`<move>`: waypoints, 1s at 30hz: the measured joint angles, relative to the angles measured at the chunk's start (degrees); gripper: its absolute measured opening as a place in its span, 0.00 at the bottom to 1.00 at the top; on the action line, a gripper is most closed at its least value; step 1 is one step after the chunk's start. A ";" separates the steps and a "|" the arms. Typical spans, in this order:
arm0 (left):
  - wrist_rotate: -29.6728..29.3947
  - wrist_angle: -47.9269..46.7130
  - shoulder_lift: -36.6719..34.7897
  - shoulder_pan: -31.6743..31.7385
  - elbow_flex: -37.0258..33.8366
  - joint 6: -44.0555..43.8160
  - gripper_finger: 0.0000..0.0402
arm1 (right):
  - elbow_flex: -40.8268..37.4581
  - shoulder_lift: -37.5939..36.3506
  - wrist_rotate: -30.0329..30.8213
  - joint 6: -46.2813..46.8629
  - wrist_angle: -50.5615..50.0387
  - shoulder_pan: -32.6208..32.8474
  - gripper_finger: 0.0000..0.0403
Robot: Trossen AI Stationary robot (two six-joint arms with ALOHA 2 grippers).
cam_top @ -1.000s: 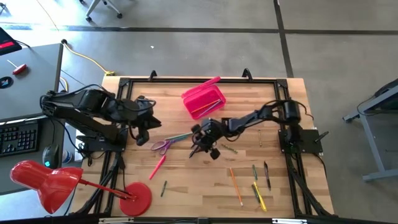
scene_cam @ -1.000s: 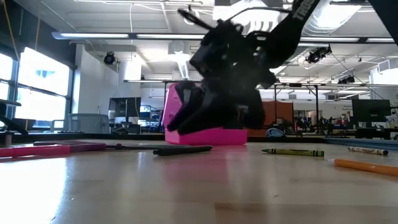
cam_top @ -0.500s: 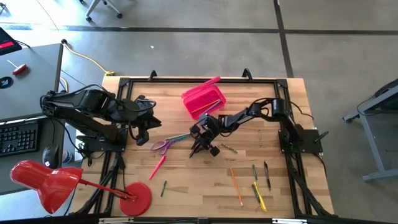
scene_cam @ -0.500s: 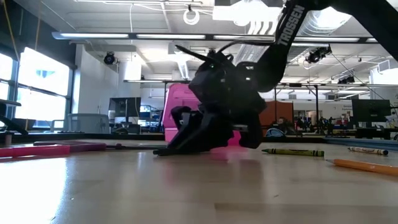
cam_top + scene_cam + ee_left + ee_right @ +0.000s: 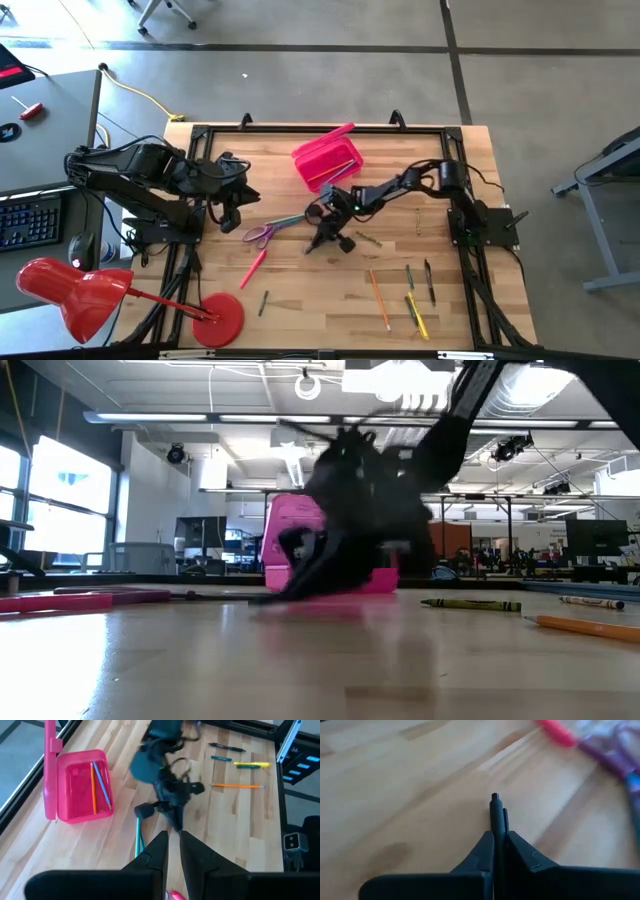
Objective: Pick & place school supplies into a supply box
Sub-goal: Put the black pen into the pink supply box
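Right gripper (image 5: 322,240) down at the table (image 5: 300,300) mid-board, in front of the box (image 5: 328,160), fingers closed on a thin black pen (image 5: 496,815); in the right wrist view the pen runs straight out between the fingertips, its tip past them, with bare wood beyond. Whether the pen is off the wood yet, cannot tell; the low view is smeared by motion. Handling, as a judgement: pen light, stiff, smooth and round, so apt to roll or swivel in a two-finger pinch; the hold looks near one end, so the free length may droop or pivot on the way; a grip nearer the middle would be steadier. No fragility worth noting. The box is open, lid standing up at its far side, a couple of pencils already inside; it sits a short way behind the gripper, apart from it. Scissors (image 5: 262,235) and a teal pen (image 5: 285,221) lie just beside the gripper, towards the left arm; a pink pen (image 5: 253,266) lies near them. More pens and pencils are grouped at the near right (image 5: 412,300). Left gripper (image 5: 232,215) hangs over the table's left part, fingers a narrow gap apart, nothing between them.
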 joint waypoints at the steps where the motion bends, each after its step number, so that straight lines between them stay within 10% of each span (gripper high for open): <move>1: -0.02 0.15 0.00 0.00 0.01 -0.45 0.20 | 0.01 -2.15 2.07 0.73 -0.52 0.39 0.03; 13: -0.07 0.27 0.00 0.00 0.00 -2.22 0.20 | 0.27 -25.04 25.44 -16.70 -17.83 -4.96 0.04; 30: -2.12 2.26 0.04 0.00 0.00 -0.91 0.20 | 0.29 -10.34 26.28 -10.13 -9.47 -17.20 0.04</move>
